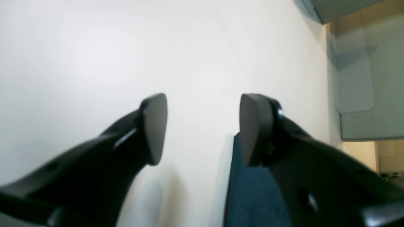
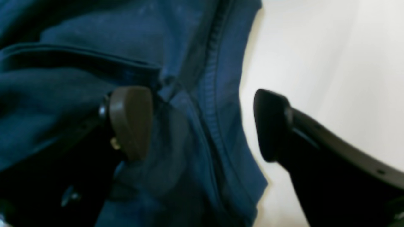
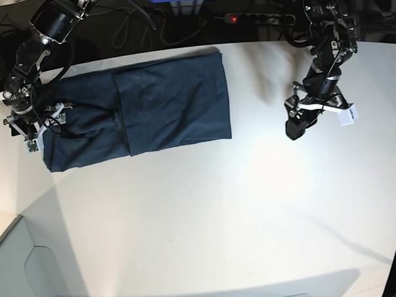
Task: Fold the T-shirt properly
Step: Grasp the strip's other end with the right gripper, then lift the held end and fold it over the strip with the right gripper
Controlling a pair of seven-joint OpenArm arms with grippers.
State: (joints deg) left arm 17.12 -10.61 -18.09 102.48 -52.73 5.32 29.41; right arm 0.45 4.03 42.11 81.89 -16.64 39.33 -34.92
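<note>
T-shirt partly folded at the far left of the table, both grippers open.

I see the T-shirt [image 3: 144, 111] lying flat on the white table [image 3: 240, 212] as a long dark-blue band, with one panel folded over the middle so its edge shows as a vertical line. In the right wrist view, the right gripper [image 2: 202, 126] sits at the garment's end nearest that arm: one finger is over the cloth beside a ribbed seam, the other is over bare table, and the jaws stand wide apart with nothing clamped between them. In the base view, the left gripper [image 3: 295, 126] hangs well apart from the shirt, above the table's far right side. Its wrist view shows the jaws spread wide and empty, with only bare table between them.
</note>
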